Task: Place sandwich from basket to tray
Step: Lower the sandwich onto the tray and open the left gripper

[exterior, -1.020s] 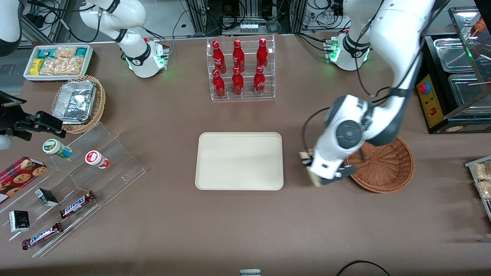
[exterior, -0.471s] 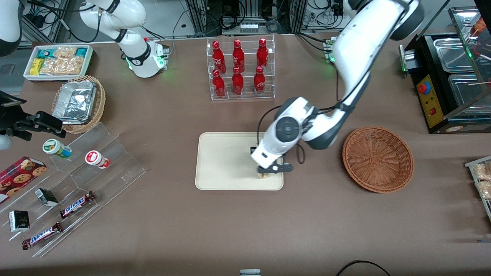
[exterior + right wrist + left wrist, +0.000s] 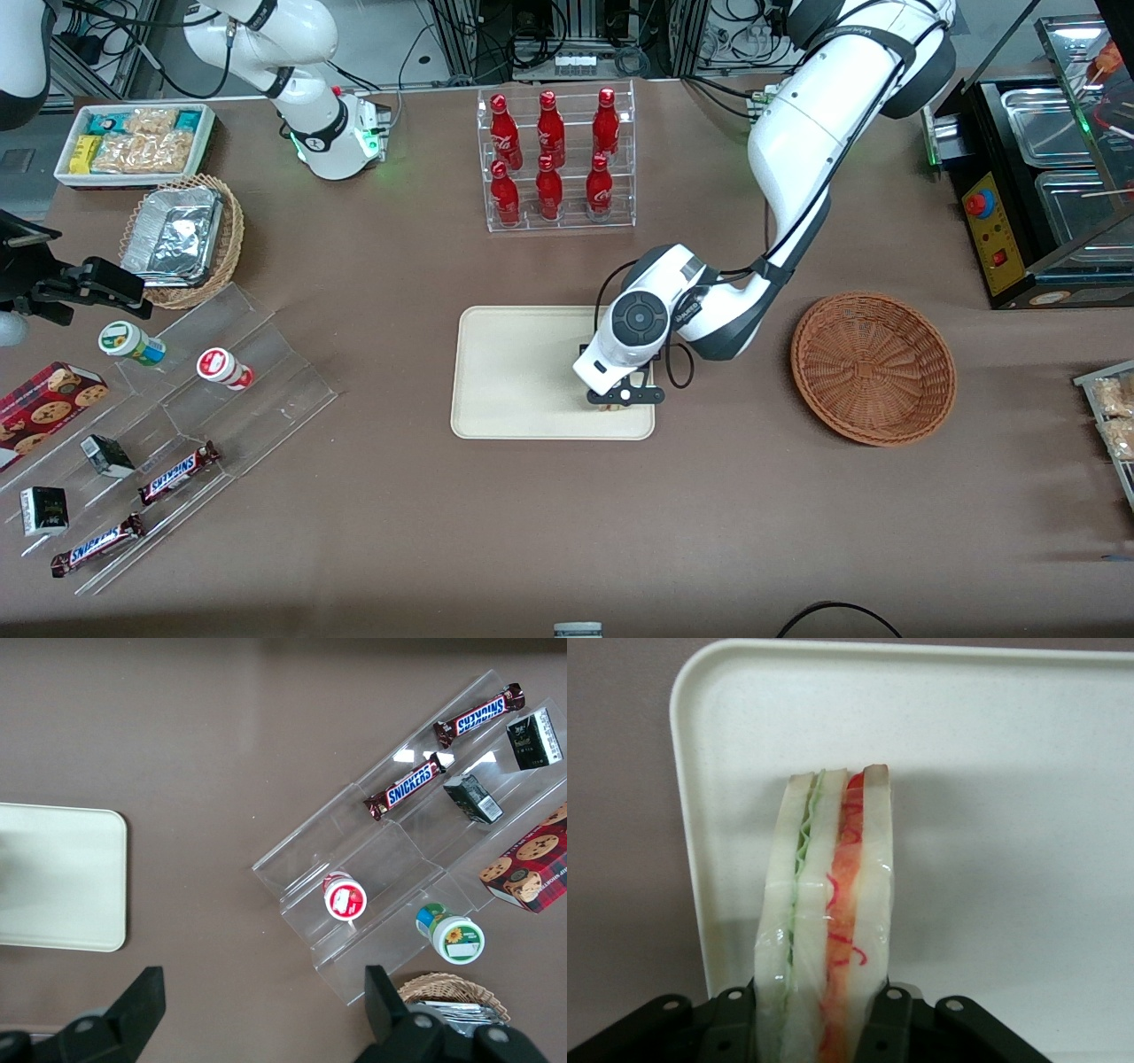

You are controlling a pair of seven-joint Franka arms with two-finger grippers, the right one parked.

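Front view: my claw (image 3: 617, 400) hangs low over the tray (image 3: 505, 372), at the corner of it nearest the camera and toward the basket (image 3: 873, 368). Only a sliver of the sandwich (image 3: 608, 407) peeks out under my wrist there, so whether it touches the tray surface I cannot tell from this angle. The basket sits on the brown table (image 3: 567, 514), apart from the tray on my working arm's side, and nothing shows inside it.

My own wrist camera is clearer. My fingers (image 3: 890, 1023) are clamped on either side of the sandwich (image 3: 828, 912), which stands on edge between them with its layered face toward the lens: pale bread slices, a green leafy strip in one gap, red and orange filling in the other, all under a shiny clear wrap. The cream tray (image 3: 992, 815) fills the view beneath it, its rounded corner and low rim close by, with bare table showing past the rim.

Farther from the front camera than the tray stands a clear rack of red bottles (image 3: 555, 159). Toward the parked arm's end lie a tan wicker basket holding foil containers (image 3: 182, 239) and a clear stepped stand with chocolate bars (image 3: 177, 472).
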